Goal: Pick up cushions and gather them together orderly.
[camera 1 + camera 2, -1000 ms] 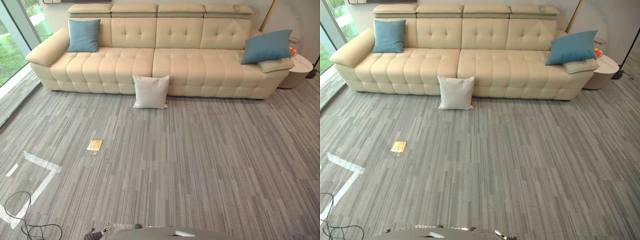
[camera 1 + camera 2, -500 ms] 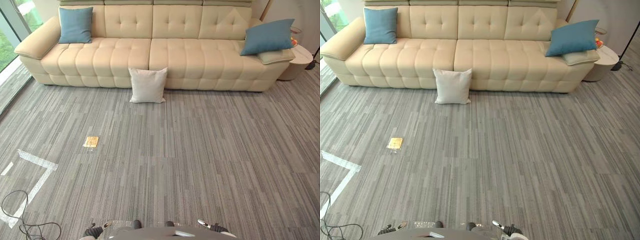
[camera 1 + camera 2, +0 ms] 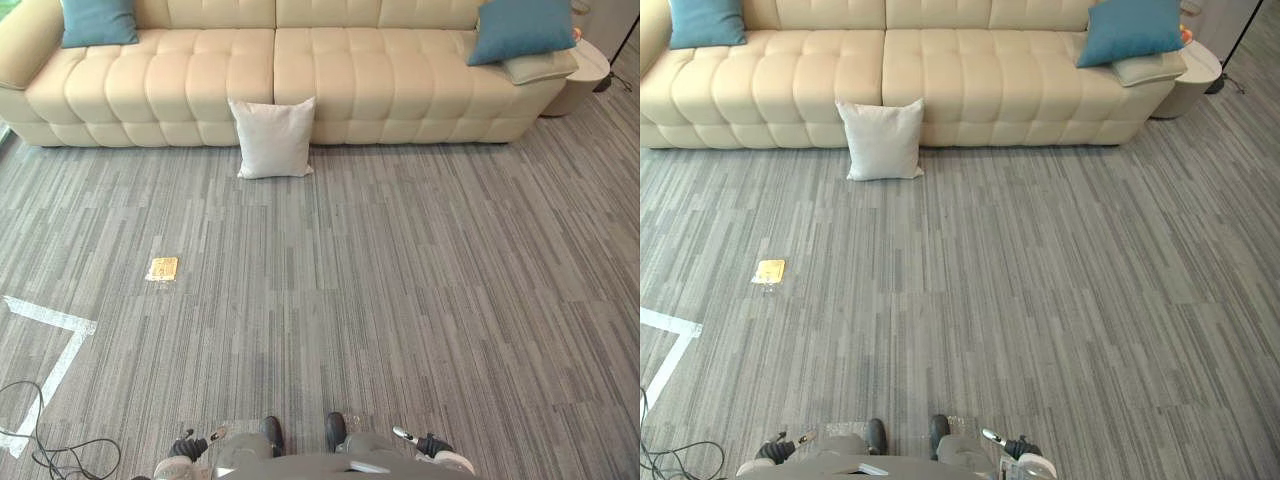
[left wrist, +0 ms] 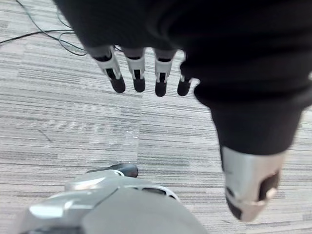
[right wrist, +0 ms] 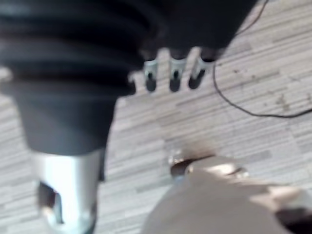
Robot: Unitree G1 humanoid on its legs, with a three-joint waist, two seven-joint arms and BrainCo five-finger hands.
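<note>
Approach: the view has dipped and drawn closer; cushions unmoved.
White cushion stands on the floor against the sofa front; left blue cushion and right blue cushion sit at its ends. Left hand and right hand hang straight-fingered and empty; pickup not begun.

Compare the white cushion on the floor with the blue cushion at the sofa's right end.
The white cushion is off-white; the blue cushion is teal. The white cushion stands on the carpet, leaning against the sofa front; the blue cushion sits up on the sofa's right end, tilted. Both are square and plump.
</note>
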